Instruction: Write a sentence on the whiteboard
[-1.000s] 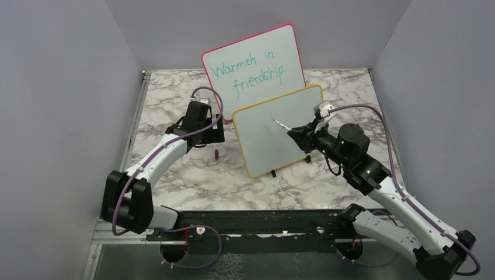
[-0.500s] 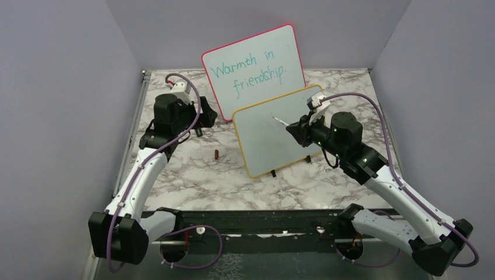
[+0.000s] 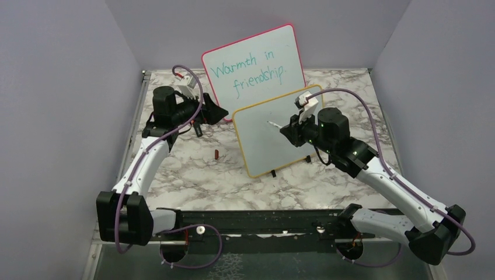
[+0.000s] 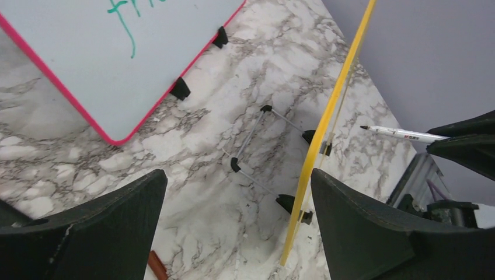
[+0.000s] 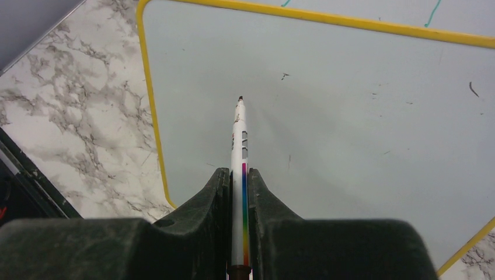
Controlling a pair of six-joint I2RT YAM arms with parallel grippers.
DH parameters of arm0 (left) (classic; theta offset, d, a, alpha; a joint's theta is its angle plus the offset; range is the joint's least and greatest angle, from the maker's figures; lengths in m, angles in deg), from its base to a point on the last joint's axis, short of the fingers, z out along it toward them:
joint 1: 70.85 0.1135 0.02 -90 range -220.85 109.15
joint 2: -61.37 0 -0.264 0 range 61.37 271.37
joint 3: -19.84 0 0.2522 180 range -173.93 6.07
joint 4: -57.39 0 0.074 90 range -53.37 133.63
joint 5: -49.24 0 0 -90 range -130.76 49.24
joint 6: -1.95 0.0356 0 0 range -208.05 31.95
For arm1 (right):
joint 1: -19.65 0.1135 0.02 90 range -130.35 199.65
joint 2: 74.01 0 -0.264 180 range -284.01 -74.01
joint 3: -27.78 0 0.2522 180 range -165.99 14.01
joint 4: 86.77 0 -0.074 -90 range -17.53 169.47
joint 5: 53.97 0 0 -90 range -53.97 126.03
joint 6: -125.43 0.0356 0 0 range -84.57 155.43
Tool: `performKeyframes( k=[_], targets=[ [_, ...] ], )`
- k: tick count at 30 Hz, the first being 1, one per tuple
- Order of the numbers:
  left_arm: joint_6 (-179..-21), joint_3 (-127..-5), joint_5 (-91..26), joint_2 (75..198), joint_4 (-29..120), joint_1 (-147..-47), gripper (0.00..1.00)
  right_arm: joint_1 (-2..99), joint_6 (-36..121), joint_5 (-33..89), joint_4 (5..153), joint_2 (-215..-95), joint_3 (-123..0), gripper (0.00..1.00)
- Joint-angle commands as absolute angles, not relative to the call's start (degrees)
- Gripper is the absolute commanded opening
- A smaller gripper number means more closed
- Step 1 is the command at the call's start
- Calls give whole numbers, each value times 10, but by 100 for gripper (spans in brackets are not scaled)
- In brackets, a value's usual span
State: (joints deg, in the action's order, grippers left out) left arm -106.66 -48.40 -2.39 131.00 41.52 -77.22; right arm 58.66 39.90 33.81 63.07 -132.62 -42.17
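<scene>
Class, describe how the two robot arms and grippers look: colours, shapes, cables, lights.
Both the left arm and right arm have white tubular links joined by bulky black joints. A purple cable loops along each. The black wedge-shaped fingers look matte; small green lights dot the right arm.

A counter [image 3: 175,175] with a white, grey-veined marble pattern is seen. Two boards are stood on it. The whiteboard [image 3: 257,146], framed in yellow, is propped near the middle on small black feet [image 3: 273,173], with a thin wire stand [image 4: 249,137] resting on the marble behind it. A pink-framed board [image 3: 251,58] bearing teal writing is set just behind it, toward the far edge, also on black feet. A small reddish-brown piece [image 3: 216,154] is laid on the bare marble left of the whiteboard, near it but apart.
</scene>
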Motion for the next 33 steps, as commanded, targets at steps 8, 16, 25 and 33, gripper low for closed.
performKeyframes(
  k=[8,16,25,33],
  targets=[
    [-1107,-553,108,1384,486,-801,70,730,367,541,643,-1353,-480,1],
    [-1104,-573,111,1423,486,-833,51,800,342,637,636,-1391,-521,1],
    [-1101,-565,125,1440,494,-842,31,832,331,674,639,-1422,-537,1],
    [-1099,-542,135,1439,519,-842,16,865,318,709,651,-1470,-561,1]
  ],
)
